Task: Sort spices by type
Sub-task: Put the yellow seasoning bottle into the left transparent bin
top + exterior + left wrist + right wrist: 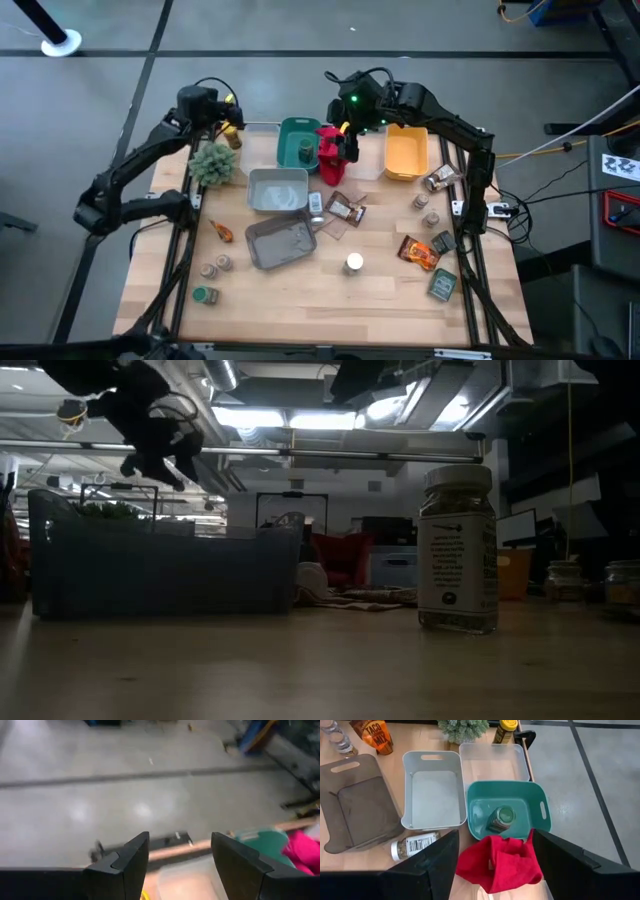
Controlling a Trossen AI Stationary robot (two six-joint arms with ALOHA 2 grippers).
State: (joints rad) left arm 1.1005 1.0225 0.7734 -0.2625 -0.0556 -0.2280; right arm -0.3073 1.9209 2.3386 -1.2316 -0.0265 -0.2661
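Note:
My right gripper [346,140] [495,862] hovers open over the far middle of the table, one finger on each side of the red cloth [500,862]. I see no touch. Beside the cloth, a green-lidded jar [500,817] lies on the floor of the teal bin [540,795]. My left gripper [230,120] [180,860] is open and raised at the far left, over a clear bin [492,762] and near a yellow-lidded jar [505,730]. More jars [354,263] [457,550] and flat packets [418,252] are scattered on the table.
A light grey bin [278,190] and a dark grey bin [280,242] sit mid-table, with a yellow bin [405,155] at the far right. A small green plant [213,163] stands at the far left. A jar [412,845] lies on its side by the grey bin.

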